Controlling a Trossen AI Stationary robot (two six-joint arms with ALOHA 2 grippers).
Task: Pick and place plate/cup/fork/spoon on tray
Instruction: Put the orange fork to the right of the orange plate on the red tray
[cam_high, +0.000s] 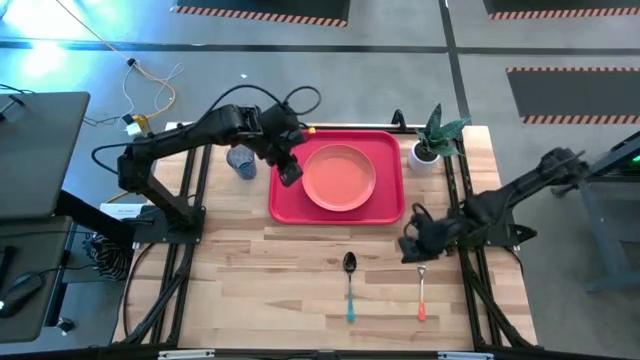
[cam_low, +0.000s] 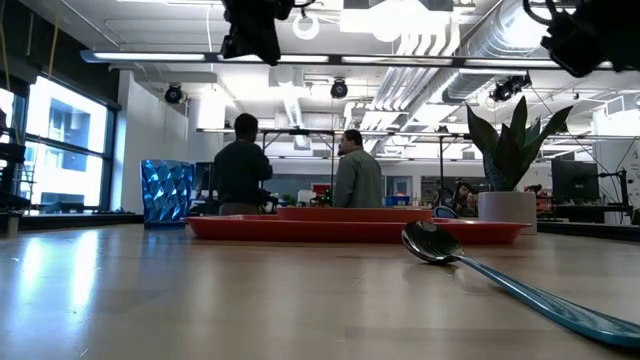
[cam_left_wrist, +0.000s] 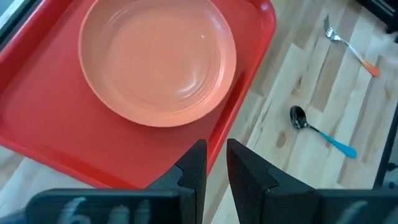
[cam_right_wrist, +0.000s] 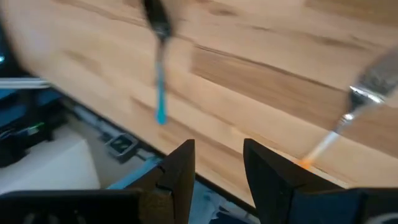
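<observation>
potted plant (cam_high: 432, 140) at table's far right corner | two people (cam_low: 300, 170), possibly standing, behind table

Open-plan lab or workshop: exposed ceiling ducts (cam_low: 455, 45), strip lights (cam_low: 300, 58), two people (cam_low: 300, 170) at far benches, hazard-striped floor mats (cam_high: 570, 95), wooden worktable (cam_high: 300, 280) on dark frame, loose cables (cam_high: 150, 85).
</observation>
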